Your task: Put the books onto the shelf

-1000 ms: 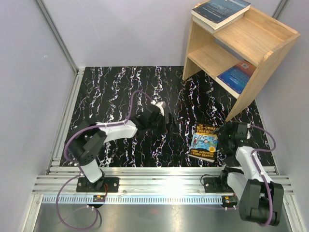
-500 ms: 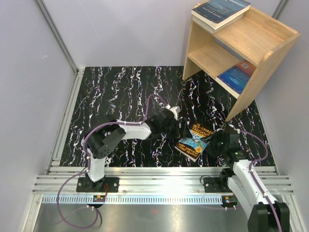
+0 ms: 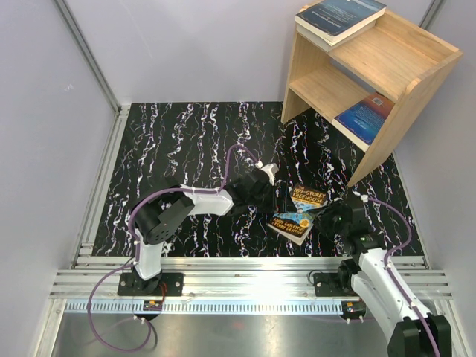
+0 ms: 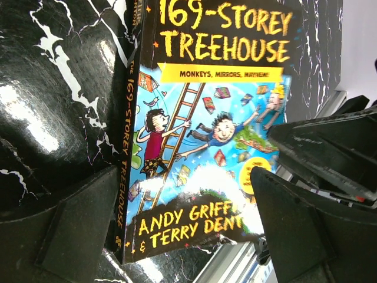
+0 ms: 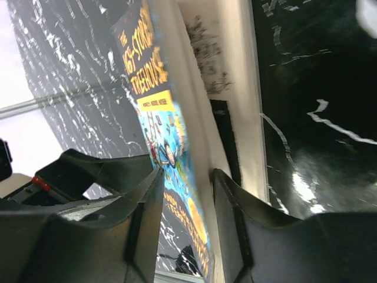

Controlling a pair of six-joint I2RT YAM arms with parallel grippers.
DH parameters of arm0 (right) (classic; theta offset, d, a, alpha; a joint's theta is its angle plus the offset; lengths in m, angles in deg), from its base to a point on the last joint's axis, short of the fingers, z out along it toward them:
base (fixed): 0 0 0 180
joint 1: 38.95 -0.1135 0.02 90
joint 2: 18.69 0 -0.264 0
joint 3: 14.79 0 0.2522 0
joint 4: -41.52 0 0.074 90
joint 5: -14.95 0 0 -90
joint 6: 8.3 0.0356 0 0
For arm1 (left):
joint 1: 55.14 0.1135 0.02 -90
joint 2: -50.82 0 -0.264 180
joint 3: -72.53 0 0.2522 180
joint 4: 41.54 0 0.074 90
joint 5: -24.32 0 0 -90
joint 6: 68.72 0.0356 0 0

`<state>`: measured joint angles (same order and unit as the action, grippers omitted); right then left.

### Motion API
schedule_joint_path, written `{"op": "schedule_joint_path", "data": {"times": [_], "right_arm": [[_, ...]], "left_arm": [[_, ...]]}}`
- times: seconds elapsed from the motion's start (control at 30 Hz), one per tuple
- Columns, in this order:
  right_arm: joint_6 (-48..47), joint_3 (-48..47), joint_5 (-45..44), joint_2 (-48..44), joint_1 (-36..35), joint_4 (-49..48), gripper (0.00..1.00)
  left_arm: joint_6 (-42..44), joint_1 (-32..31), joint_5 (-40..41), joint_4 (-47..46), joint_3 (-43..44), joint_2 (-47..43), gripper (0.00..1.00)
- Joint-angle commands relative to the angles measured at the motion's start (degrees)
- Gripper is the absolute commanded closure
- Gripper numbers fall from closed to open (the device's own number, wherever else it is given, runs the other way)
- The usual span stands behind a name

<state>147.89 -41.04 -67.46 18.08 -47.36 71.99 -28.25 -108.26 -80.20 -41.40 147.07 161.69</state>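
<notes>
While the right gripper (image 3: pixel 321 217) pinches the Treehouse book (image 3: pixel 297 214) by one edge, the book sits tipped up at an angle on the black marbled table (image 3: pixel 186 141), between that gripper and the left gripper (image 3: pixel 269 195). Seen from the right wrist, one finger (image 5: pixel 141 218) lies against the bright cover and the other (image 5: pixel 232 224) against the opposite, pale side, with the page edges running up between them. The left gripper (image 4: pixel 182 177) is spread wide and holds nothing. From its own camera the book's lower end sits between the two fingers (image 4: pixel 76 236), the spine beside the left one, the yellow title at the top and the authors' names nearest the lens. Whether either of those fingers touches the book I cannot tell.

The shelf (image 3: pixel 416 71) stands at the far right corner of the table, well apart from both arms. A dark blue book (image 3: pixel 342 16) lies flat on its top board, jutting over the left edge. On the lower board lies a blue book (image 3: pixel 363 119) — a red book (image 3: pixel 384 101) shows from under its far end
</notes>
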Motion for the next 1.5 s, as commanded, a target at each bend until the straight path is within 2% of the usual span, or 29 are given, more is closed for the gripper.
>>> {"op": "schedule_joint_path", "data": {"times": [0.0, 0.1, 0.17, 0.2, 0.33, 0.4, 0.53, 0.57, 0.63, 0.8, 0.9, 1.07, 1.2, 1.27, 1.37, 1.4, 1.47], "right_arm": [[4.0, 1.6, 1.7, 0.8, -3.7, -9.1, 0.55], [4.7, 2.2, -1.3, 1.5, -7.4, -11.6, 0.57], [4.6, 1.7, -3.4, 3.4, -10.0, -12.2, 0.62], [4.6, 1.3, -3.8, 4.4, -10.9, -12.5, 0.66], [4.0, -0.3, -5.0, 8.8, -13.1, -11.4, 0.93], [3.5, -1.7, -5.6, 8.4, -13.8, -9.4, 1.00], [2.4, -4.4, -7.2, 2.0, -14.0, -2.1, 1.00], [2.3, -4.6, -7.2, 0.6, -14.0, -1.2, 1.00], [2.5, -5.2, -6.5, -2.7, -14.0, 0.2, 1.00], [4.1, -5.3, -4.2, -5.3, -14.0, -0.5, 1.00], [4.6, -4.1, -1.9, -5.0, -14.0, -3.8, 1.00], [8.3, 2.5, 3.9, -4.2, -14.0, -19.9, 1.00], [8.6, 4.1, 5.2, -4.4, -14.0, -25.2, 1.00], [8.1, 4.2, 6.1, -4.0, -14.0, -27.1, 1.00], [8.3, 5.5, 8.1, -1.6, -14.1, -32.6, 1.00], [8.7, 6.8, 8.6, 0.1, -14.1, -37.0, 1.00], [9.1, 8.0, 9.5, 2.0, -14.3, -40.6, 1.00]], "left_arm": [[-0.1, -1.0, -0.8, 1.8, -0.3, 2.2, 0.03], [-0.2, -1.0, -0.8, 1.8, -0.2, 2.2, 0.03], [-0.3, -1.0, -1.0, 1.7, -0.1, 2.2, 0.03], [-0.2, -1.0, -1.0, 1.7, -0.2, 2.1, 0.03], [-0.2, -0.8, -1.3, 1.5, -1.0, 1.5, 0.03], [-0.5, -0.1, -1.2, 0.1, -2.8, 0.1, 0.03], [-3.3, 5.2, -6.0, -10.2, -11.1, -3.5, 0.02], [-4.7, 6.4, -7.3, -15.1, -14.1, -4.0, 0.02], [-6.2, 9.4, -10.9, -19.6, -16.8, -4.2, 0.02], [-7.7, 12.3, -13.9, -26.7, -20.9, -3.6, 0.02], [-10.7, 12.6, -16.9, -35.1, -22.0, -2.6, 0.02], [-20.5, 12.4, -23.1, -56.1, -22.9, 3.8, 0.03], [-24.8, 12.3, -24.1, -63.4, -23.0, 7.6, 0.03], [-25.9, 12.3, -24.2, -65.5, -23.1, 8.9, 0.08], [-26.7, 12.2, -24.8, -67.1, -22.5, 9.5, 0.29], [-26.9, 12.0, -25.2, -67.3, -22.2, 9.7, 0.41], [-26.9, 11.6, -25.6, -66.7, -21.4, 9.7, 0.51]]}}
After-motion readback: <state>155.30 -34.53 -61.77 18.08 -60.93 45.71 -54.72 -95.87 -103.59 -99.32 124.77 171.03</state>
